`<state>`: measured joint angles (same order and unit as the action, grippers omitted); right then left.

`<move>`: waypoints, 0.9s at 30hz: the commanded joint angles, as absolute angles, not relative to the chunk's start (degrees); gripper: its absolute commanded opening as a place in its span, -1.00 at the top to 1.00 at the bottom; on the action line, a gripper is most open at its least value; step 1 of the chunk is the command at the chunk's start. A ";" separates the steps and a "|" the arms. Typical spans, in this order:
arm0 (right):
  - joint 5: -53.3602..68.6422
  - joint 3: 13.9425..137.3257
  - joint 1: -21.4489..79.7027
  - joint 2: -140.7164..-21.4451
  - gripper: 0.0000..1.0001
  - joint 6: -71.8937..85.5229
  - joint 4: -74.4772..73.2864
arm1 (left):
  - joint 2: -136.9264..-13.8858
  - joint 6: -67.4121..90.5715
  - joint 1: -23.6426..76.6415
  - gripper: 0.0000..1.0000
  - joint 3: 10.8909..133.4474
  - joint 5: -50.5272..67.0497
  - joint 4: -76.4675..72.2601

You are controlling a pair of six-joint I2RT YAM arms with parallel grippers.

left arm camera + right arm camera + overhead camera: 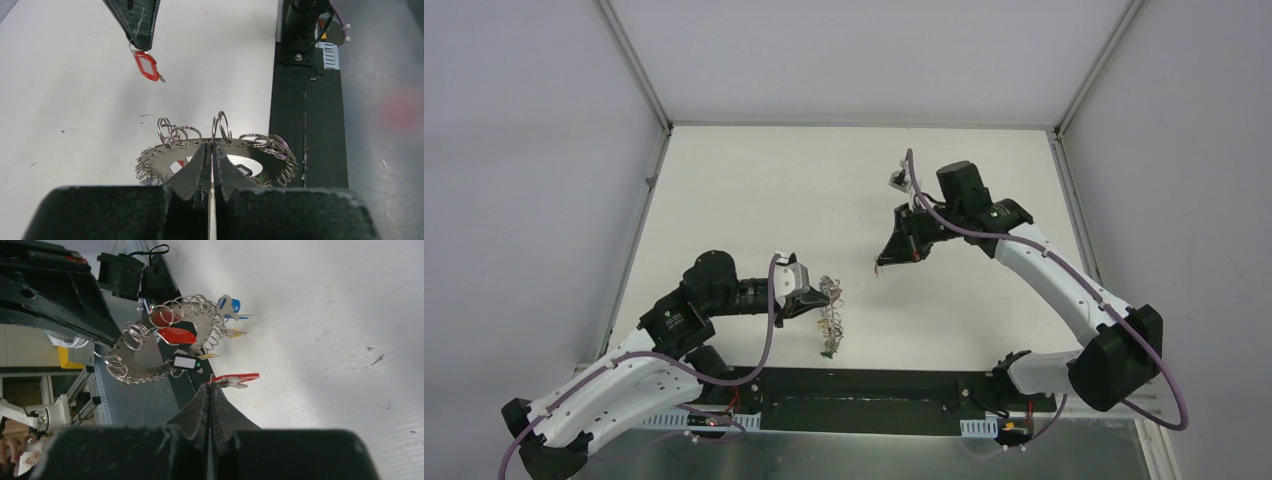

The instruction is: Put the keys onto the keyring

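Two pincers are in play, and both are pressed tight. The left gripper (816, 300) (212, 146) pinches the rim of the keyring (829, 312) (240, 149) (150, 365), its fingers clamped on the grey plate so the ring juts out edge-on, off the white table (754, 190). Small silver split rings (172, 131) bristle all round that rim, several standing upright just beside the grip.

On the keyring hang several keys. From the right wrist view, a blue tag (235, 305) sits at its far edge, a red tag (175, 335) shows across its central opening, and a dark tag with a white label (185, 361) sits at its lower rim.

Beyond the keyring, apart from it and not touching, the right gripper (882, 262) (141, 46) (210, 387) points towards it with its fingertips squeezed shut on a key with a red tag (146, 66) (235, 379). That key dangles from the very tip, the tag tilted and the silver blade poking out below. Seen from the left wrist, it hangs above and to the left of the keyring, with open table between them.
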<state>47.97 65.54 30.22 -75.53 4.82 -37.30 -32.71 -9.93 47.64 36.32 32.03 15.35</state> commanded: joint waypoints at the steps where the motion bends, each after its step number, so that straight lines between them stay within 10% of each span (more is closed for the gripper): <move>1: 48.49 70.00 34.68 -75.09 1.00 4.23 -34.57 | -33.07 -11.61 47.76 1.00 39.95 37.48 11.36; 27: 40.79 71.05 53.75 -74.44 1.00 7.32 -33.04 | -34.13 -0.37 47.73 1.00 39.40 26.74 9.23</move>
<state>41.60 69.10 52.53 -76.47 6.35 -35.64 -34.68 -1.93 47.64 37.71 28.14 14.94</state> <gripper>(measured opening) 0.006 0.009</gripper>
